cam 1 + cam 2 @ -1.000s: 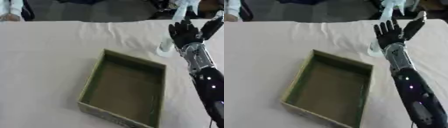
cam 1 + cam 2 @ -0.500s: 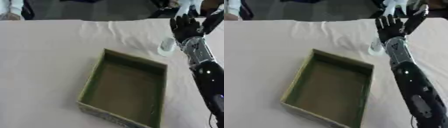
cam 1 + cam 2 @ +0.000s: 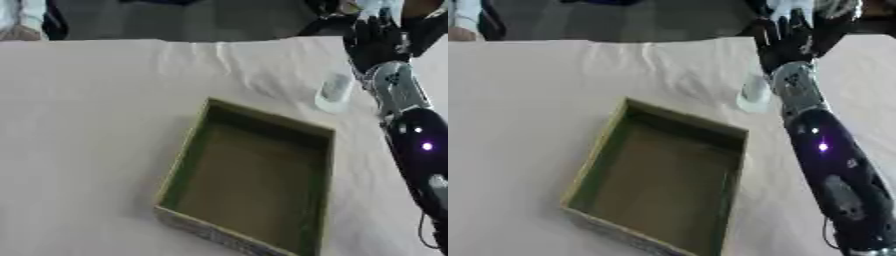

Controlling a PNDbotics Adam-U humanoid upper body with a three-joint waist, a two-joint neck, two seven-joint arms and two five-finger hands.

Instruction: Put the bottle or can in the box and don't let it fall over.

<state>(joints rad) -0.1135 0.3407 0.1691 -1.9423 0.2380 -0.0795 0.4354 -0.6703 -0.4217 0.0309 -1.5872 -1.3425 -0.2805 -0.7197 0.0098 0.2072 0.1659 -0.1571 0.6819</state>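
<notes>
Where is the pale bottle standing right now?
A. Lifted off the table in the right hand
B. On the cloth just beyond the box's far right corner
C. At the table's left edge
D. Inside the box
B: the pale bottle stands upright on the cloth past the far right corner of the empty box, beside the right hand, whose fingers are straight and not around it.
</notes>
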